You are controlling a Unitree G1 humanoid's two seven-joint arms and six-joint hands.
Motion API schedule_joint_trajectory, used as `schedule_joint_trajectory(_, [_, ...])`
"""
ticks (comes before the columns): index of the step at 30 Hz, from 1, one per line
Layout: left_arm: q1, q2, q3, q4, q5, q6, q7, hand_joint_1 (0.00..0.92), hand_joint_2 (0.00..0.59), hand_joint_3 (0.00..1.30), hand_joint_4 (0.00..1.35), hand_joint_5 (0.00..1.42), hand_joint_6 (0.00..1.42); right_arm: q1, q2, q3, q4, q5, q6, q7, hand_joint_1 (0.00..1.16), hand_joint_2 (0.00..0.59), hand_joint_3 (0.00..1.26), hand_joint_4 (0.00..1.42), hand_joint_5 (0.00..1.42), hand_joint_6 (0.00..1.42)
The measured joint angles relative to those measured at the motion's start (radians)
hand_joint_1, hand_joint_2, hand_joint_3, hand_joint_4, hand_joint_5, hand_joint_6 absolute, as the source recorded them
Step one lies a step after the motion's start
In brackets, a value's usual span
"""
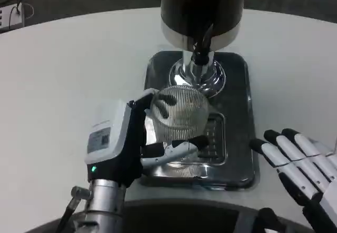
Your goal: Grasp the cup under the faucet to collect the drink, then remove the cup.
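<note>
Your left hand (138, 148) grips the upright cup (179, 112) just below the faucet (200, 51); your right hand (297, 167), fingers spread, waits farther off.

Steel tray (242, 112) on white table (63, 85)

Left hand (124, 143): white back, grey label, green LED at 7 o'clock, silver forearm. Right hand (300, 167): white fingers, black tips.

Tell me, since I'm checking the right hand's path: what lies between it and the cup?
In the head view, the steel tray's right rim and a bare strip of white table lie between the right hand and the cup.
</note>
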Motion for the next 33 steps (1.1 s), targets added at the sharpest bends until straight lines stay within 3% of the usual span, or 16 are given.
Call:
schedule_joint_trajectory(13, [-0.183,0.037,-0.051,0.246,-0.005,-0.022,0.088,0.772,0.0,1.03,1.14,1.21,1.42,0.013,-0.002,-0.018,-0.001,0.002,0.001,0.0,0.28,0.542,0.1,0.05,0.04,0.11])
schedule_joint_trajectory(19, [-0.215,0.037,-0.087,0.299,-0.005,-0.051,0.111,0.759,0.0,1.01,1.13,1.19,1.42,0.014,-0.001,-0.026,-0.001,0.004,0.002,0.0,0.28,0.542,0.1,0.05,0.04,0.11])
schedule_joint_trajectory(27, [-0.23,0.036,-0.111,0.315,-0.006,-0.061,0.114,0.679,0.0,0.92,0.97,1.11,1.34,0.0,0.0,-0.007,0.0,0.004,0.013,0.009,0.28,0.542,0.1,0.05,0.04,0.11])
schedule_joint_trajectory(29, [-0.23,0.036,-0.111,0.316,-0.013,-0.061,0.115,0.622,0.0,0.8,0.82,1.01,1.23,0.0,0.0,-0.007,0.002,0.004,0.017,0.011,0.28,0.542,0.1,0.05,0.04,0.11])
schedule_joint_trajectory(30, [-0.23,0.036,-0.11,0.316,-0.017,-0.06,0.115,0.536,0.016,0.73,0.72,0.97,1.16,0.0,0.0,-0.006,0.002,0.004,0.017,0.011,0.28,0.542,0.1,0.05,0.04,0.11])
schedule_joint_trajectory(31, [-0.23,0.037,-0.11,0.316,-0.021,-0.06,0.115,0.393,0.033,0.65,0.65,0.93,1.09,0.0,0.0,-0.006,0.002,0.004,0.017,0.011,0.28,0.542,0.1,0.05,0.04,0.11])
schedule_joint_trajectory(33, [-0.229,0.04,-0.11,0.316,-0.034,-0.058,0.113,0.283,0.056,0.54,0.53,0.82,0.94,-0.001,0.001,-0.004,0.002,0.004,0.019,0.011,0.28,0.542,0.1,0.05,0.04,0.11])
